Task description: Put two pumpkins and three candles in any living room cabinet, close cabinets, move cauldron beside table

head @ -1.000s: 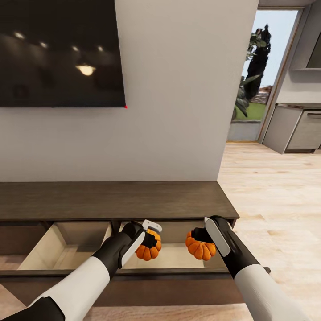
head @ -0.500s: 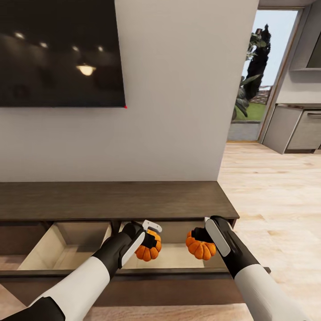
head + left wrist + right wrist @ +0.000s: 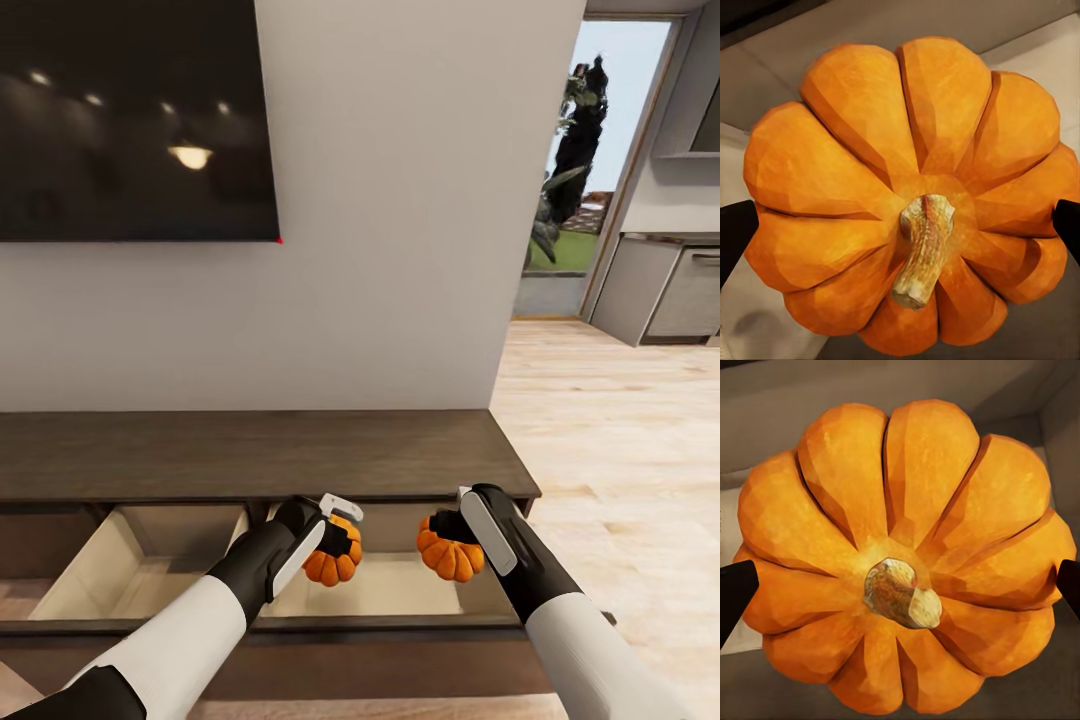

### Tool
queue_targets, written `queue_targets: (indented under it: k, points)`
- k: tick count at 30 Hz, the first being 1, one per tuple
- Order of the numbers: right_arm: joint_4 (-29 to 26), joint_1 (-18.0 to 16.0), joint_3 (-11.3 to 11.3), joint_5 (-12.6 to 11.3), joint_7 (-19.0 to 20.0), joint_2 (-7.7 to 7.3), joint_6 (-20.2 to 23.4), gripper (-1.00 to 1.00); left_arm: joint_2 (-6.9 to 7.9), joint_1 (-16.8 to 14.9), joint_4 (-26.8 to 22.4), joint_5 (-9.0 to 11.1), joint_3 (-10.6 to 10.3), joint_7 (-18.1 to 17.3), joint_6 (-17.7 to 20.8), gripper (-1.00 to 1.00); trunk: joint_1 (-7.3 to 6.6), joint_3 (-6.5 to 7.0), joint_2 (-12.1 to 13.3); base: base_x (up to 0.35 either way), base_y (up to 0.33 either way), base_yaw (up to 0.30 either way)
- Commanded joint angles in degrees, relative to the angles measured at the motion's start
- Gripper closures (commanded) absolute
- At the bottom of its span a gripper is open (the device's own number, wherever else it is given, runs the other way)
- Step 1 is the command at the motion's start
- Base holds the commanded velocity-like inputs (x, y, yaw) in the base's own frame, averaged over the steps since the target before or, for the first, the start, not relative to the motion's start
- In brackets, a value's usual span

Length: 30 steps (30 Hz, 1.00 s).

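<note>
Right now your left gripper (image 3: 335,535) is clamped on one pumpkin (image 3: 331,565), your right gripper (image 3: 455,530) on the other pumpkin (image 3: 450,556). Both hang stem-up over the open right-hand drawer (image 3: 395,582) of the cabinet (image 3: 250,450), side by side and apart, looks staged for a straight drop into the pale interior.

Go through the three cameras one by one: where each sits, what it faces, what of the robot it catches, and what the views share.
Head view: from the robot's head, looking forward and down at the cabinet with open drawers; both arms show, left gripper and right gripper each holding a pumpkin.
Left wrist view: near the left gripper, facing the left pumpkin stem-on; dark fingertips at its sides.
Right wrist view: near the right gripper, facing the right pumpkin; dark fingertips flank it.
Shared: each wrist's pumpkin also shows in the head view.
</note>
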Motion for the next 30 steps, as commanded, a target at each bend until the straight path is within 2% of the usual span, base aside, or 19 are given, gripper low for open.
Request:
queue_targets:
  k: [1, 19, 30]
  points:
    - [0.0, 0.0, 0.1, -0.5, -0.5, -0.02, 0.1, 1.00, 0.03, 0.0, -0.1, 0.6, -0.2, 0.4, 0.2, 1.00, 0.00, -0.06, 0.0, 0.095, 0.000, 0.000]
    - [0.0, 0.0, 1.6, -0.5, -0.6, -0.02, 0.1, 1.00, 0.03, 0.0, -0.1, 0.6, -0.2, 0.5, 0.2, 1.00, 0.00, -0.06, 0.0, 0.013, 0.000, 0.000]
    - [0.0, 0.0, 1.7, -0.5, -0.5, -0.02, 0.1, 1.00, 0.03, 0.0, -0.1, 0.6, -0.2, 0.5, 0.2, 1.00, 2.42, -2.03, -4.4, 0.000, 0.000, 0.000]
